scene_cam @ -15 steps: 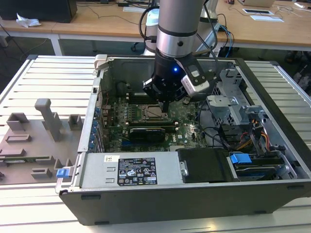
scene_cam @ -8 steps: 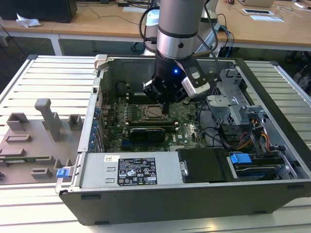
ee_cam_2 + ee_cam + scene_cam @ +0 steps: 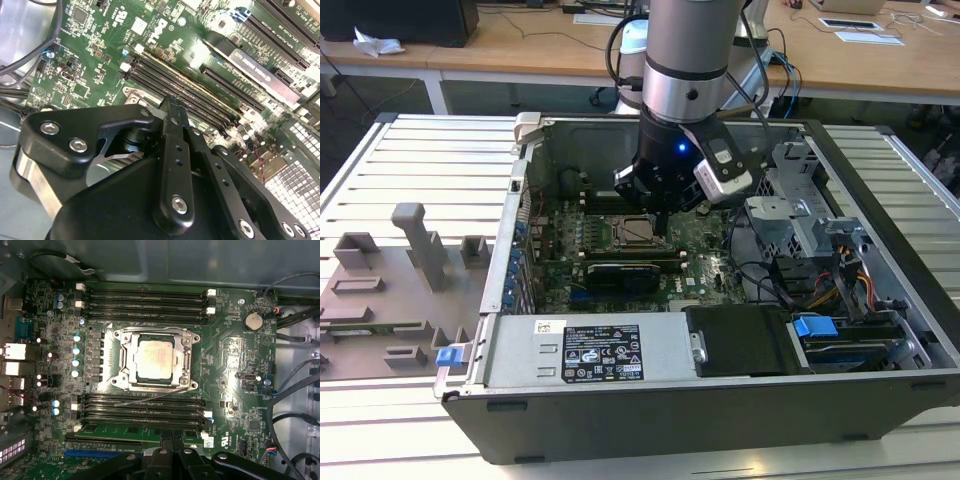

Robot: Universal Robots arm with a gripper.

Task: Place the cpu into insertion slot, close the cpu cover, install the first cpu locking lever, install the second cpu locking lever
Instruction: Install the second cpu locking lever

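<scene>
Gripper (image 3: 172, 102) linkage, black and bolted, looms closest to the lens in the second wrist view, its two fingers drawn together with nothing visibly caught between them. They narrow to a slim point over the long memory slots (image 3: 200, 95), apparently so that they can work in the tight spaces of the motherboard (image 3: 235, 360).

In the first wrist view the cpu (image 3: 156, 357) lies flat in the insertion slot (image 3: 196, 386), its pale metal top showing through the square cut-out of the cpu cover (image 3: 186, 360). The cover lies down over the chip and frames it on all four sides, so the first two steps appear done. A thin wire locking lever (image 3: 150, 400) runs slantwise just beside the socket and across the nearest memory slots (image 3: 145, 412). It looks unlatched, though its ends are hard to follow.

The gripper's (image 3: 172, 440) closed tips hang over the near bank of memory slots, clear of the cover and close to that loose lever, which suggests the lever is the work in hand.

From the exterior view, the arm reaches down into the open computer case (image 3: 620, 420). The gripper (image 3: 660, 212) hovers just beside the cpu (image 3: 638, 232), at about three o'clock from it.
</scene>
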